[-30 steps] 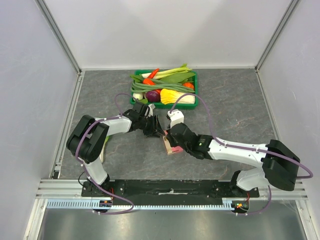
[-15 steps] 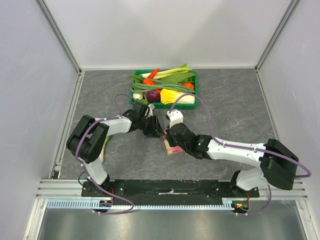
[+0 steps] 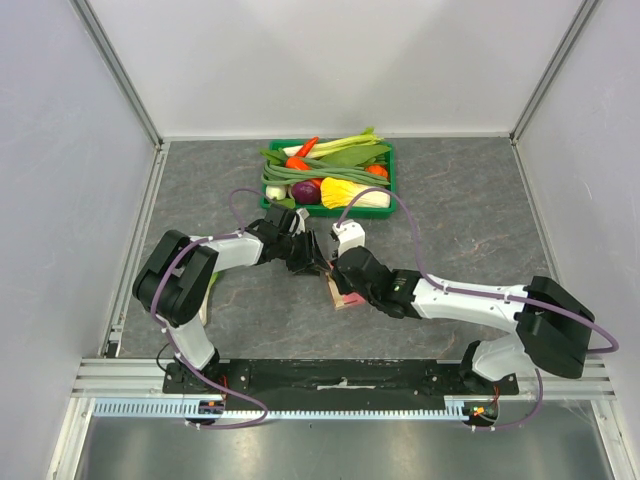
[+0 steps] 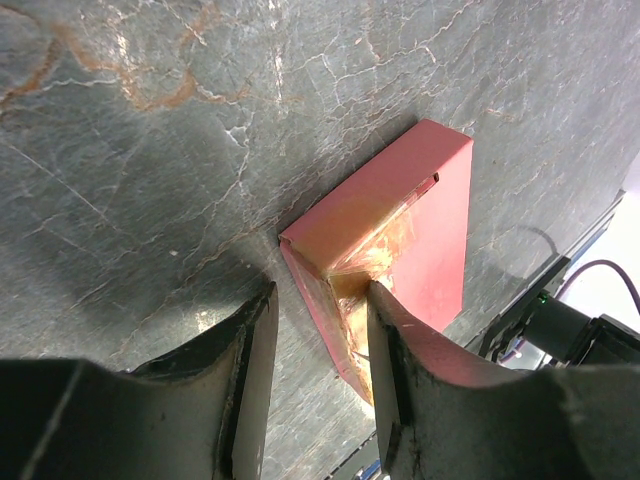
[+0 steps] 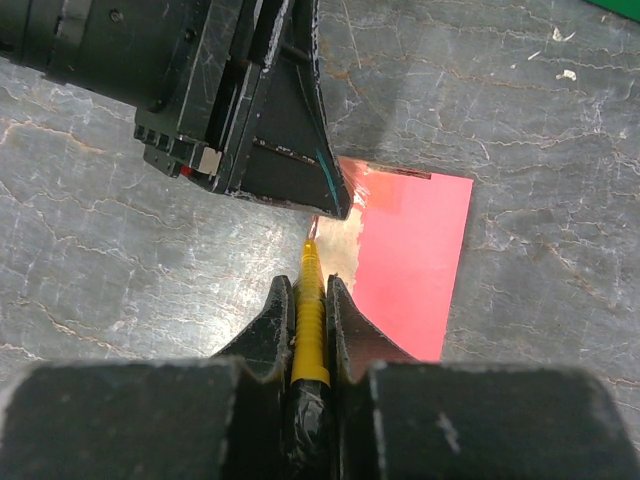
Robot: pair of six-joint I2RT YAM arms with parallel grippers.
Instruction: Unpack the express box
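Note:
The pink express box [image 3: 346, 297] lies flat on the grey table between both arms, with shiny tape on its left edge. In the left wrist view the box [image 4: 425, 215] has its taped corner between my left gripper's [image 4: 318, 345] open fingers; the right finger [image 4: 395, 370] touches the taped side. My right gripper [image 5: 310, 300] is shut on a yellow-handled cutter [image 5: 309, 285], whose blade tip sits at the box's [image 5: 415, 260] taped edge, right beside the left gripper's fingertip [image 5: 325, 190]. From above, both grippers, the left [image 3: 322, 268] and the right [image 3: 345, 279], meet at the box.
A green crate [image 3: 393, 185] full of vegetables stands behind the box, near the back middle. Purple cables loop over both arms. Metal frame rails run along the table's left, right and near edges.
The right arm has crept slightly left toward the box's taped edge. The left gripper and the box stay where they were.

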